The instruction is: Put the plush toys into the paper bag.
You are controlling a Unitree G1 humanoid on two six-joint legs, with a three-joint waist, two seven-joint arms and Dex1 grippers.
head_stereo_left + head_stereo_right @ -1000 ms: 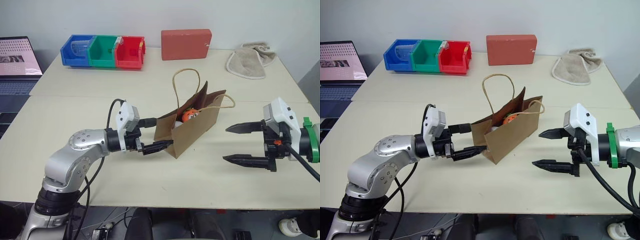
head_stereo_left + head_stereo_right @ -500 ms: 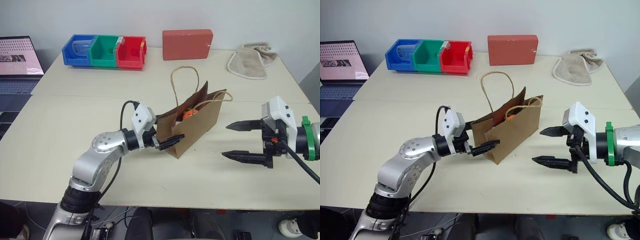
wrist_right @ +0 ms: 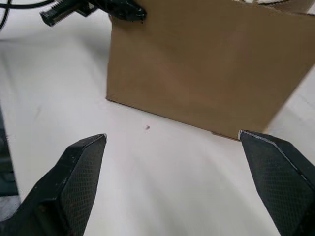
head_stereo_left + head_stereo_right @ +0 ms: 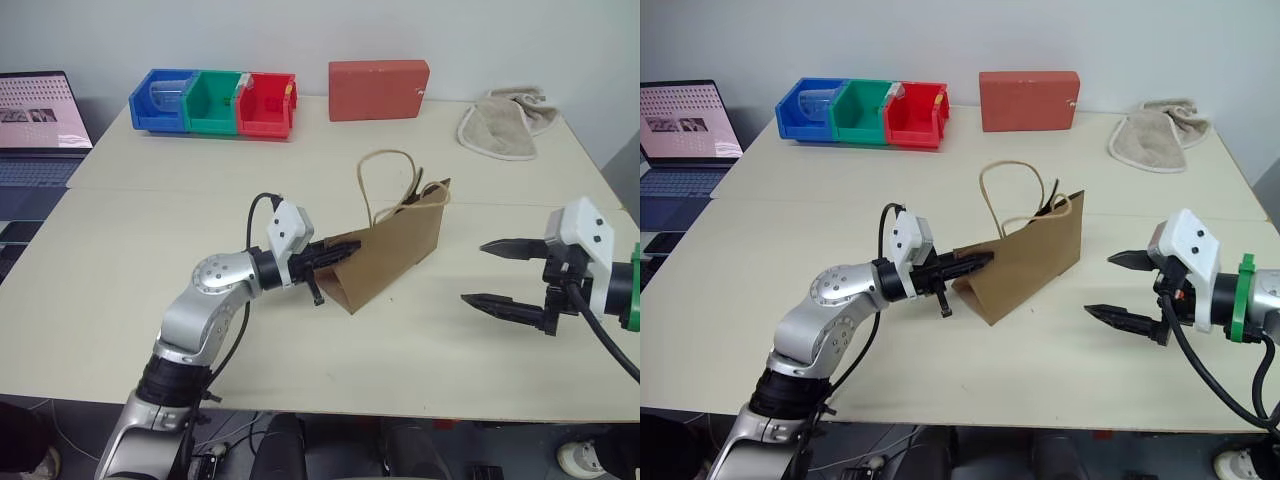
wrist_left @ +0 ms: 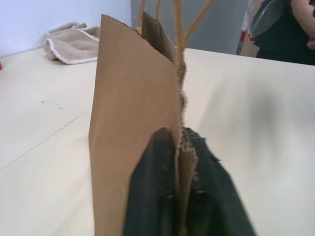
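Inside pinched paper bag (image 4: pixel 395 250), toys hidden; left gripper (image 4: pixel 340 250) clamping rim, right gripper (image 4: pixel 505 273) spread.

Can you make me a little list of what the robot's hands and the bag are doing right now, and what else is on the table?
paper bag: standing on the table, top pinched flat
left gripper: shut on the bag's top edge
right gripper: open, beside the bag, not touching it
plush toys: not visible with the bag's top pinched flat
far side of table: red box, beige towel, blue, green and red bins
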